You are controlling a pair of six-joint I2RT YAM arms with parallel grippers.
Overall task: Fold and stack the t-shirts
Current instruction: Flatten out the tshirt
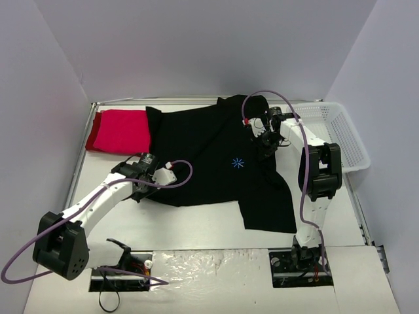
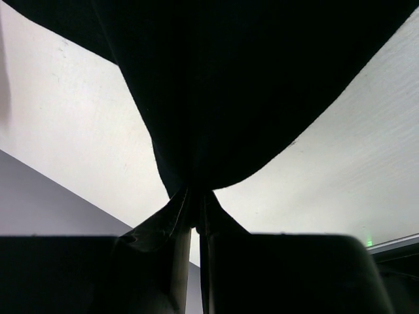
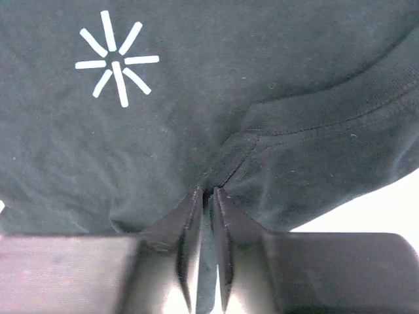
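Note:
The black t-shirt [image 1: 209,157] with a blue starburst mark [image 1: 237,163] lies spread across the middle of the table. My left gripper [image 1: 145,190] is shut on its left lower edge; the left wrist view shows black cloth [image 2: 229,98] pinched between the fingers [image 2: 193,209]. My right gripper [image 1: 265,149] is shut on the shirt's right side near a seam [image 3: 209,190], with the white starburst [image 3: 116,65] just beyond. The red t-shirt [image 1: 121,131] lies folded at the back left, partly under the black shirt's sleeve.
A white mesh basket [image 1: 334,134] stands at the back right beside the right arm. White walls close in the table at the back and sides. Bare table [image 1: 196,226] shows in front of the shirt, between the arm bases.

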